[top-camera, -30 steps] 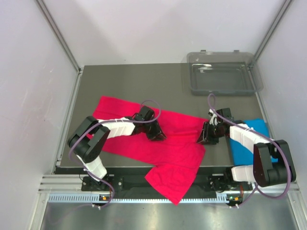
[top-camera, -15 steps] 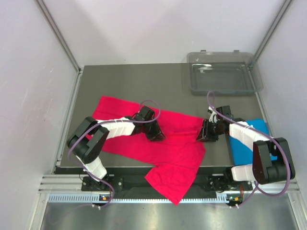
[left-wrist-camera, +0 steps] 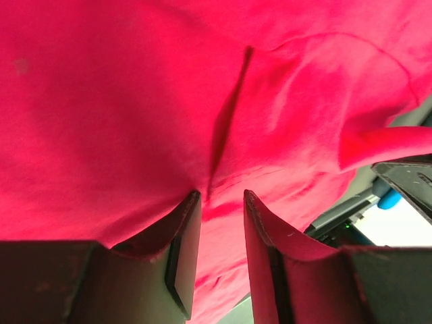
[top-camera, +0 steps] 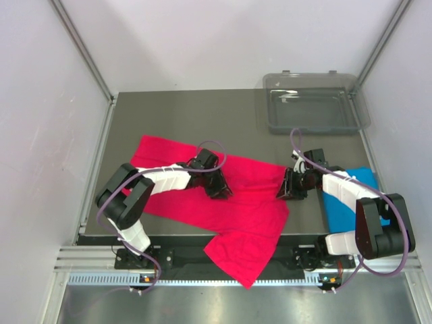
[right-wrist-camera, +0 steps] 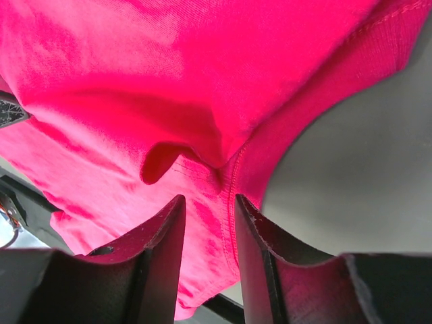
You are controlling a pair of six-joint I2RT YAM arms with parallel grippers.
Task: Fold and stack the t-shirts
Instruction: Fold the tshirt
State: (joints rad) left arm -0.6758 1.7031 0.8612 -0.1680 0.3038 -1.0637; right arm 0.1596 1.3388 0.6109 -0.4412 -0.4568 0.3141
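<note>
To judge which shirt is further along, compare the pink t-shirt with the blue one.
The pink t-shirt is spread wide across the table, one end hanging over the near edge; the blue t-shirt covers a far smaller patch at the right. The left gripper and right gripper are at the pink one; no gripper is at the blue one, which the right arm partly hides. Both are plain cloth on the same table.

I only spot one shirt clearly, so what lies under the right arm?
A sky-blue t-shirt lies on the table beneath the right arm. Its far corner and near-left part show. The arm covers its middle, so whether it is folded cannot be told.
</note>
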